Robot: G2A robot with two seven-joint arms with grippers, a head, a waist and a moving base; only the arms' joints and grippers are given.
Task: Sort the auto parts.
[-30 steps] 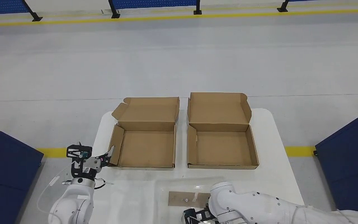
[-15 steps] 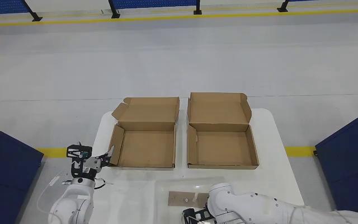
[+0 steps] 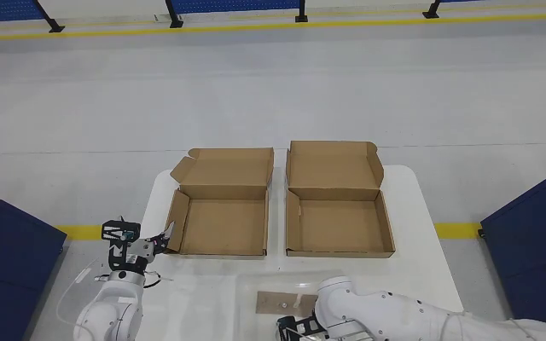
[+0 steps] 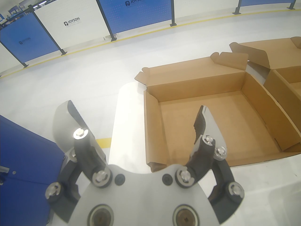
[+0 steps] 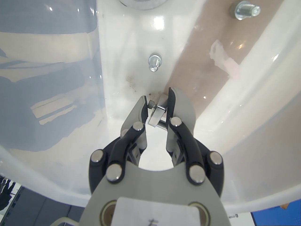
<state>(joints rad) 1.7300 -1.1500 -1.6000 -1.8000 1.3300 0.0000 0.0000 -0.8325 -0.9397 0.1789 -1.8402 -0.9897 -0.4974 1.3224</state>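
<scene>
Though hardly begun, already into a first pick. Right jaws nearly closed, pinching a small metal bracket with pins crosswise between the tips, down inside a clear tub [image 5: 258, 83]. Cannot tell whether lifted off the tub floor or just resting on it.

Just ahead of those tips, a small bolt [image 5: 154, 62] lying loose on the tub floor. Farther ahead and off to one side, a larger bolt [image 5: 244, 10], also loose. Between that one and the tips, a scrap of tape [image 5: 224, 61].

Left jaws spread wide, gripping nothing, held above the white surface [image 3: 408, 222]. Straight ahead of them and near, the left box [image 4: 211, 118], lid flap up, floor bare. Beyond it and to the side, the right box [image 3: 337, 226], equally bare.

Judged from that: nothing sorted so far. Left to do: carry the held bracket out of the tub and across to whichever box suits it, then fetch the two loose bolts in turn. Which part goes to which box not readable from here. Likely worth minding the tub wall on the way out, given the thin crosswise pinch on the bracket.
</scene>
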